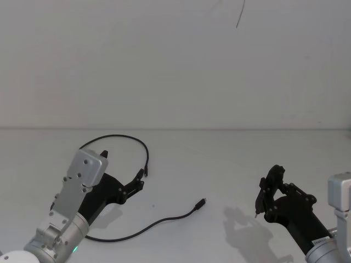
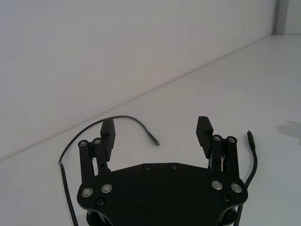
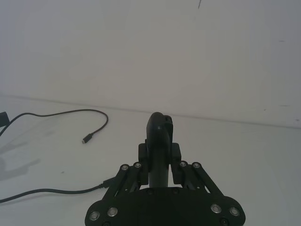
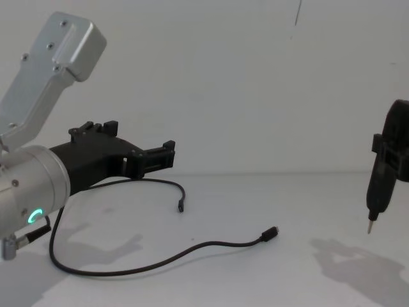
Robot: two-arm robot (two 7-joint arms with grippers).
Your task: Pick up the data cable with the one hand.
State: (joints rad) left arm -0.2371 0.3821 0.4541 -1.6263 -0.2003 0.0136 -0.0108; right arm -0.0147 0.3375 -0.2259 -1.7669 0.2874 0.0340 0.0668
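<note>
The data cable (image 1: pixel 164 220) is a thin black cord lying slack on the white table (image 1: pixel 219 159). One plug (image 1: pixel 202 203) lies mid-table, and the other plug (image 1: pixel 146 173) ends a loop at the left. My left gripper (image 1: pixel 122 169), the one hand, hovers open above that loop and touches nothing. From its wrist, the left gripper (image 2: pixel 155 126) has the cable (image 2: pixel 136 121) on the table beyond its spread fingers. In the chest view the left gripper (image 4: pixel 142 144) is well above the cable (image 4: pixel 192 246). My right gripper (image 1: pixel 263 198) holds a black pen-like tool at the right, apart from the cable.
The table meets a plain white wall (image 1: pixel 175 66) at the back. A thin dark line (image 1: pixel 240 15) marks the wall high up. The tool in the right gripper (image 4: pixel 382 173) ends in a pointed metal tip (image 4: pixel 369 228) held above the table.
</note>
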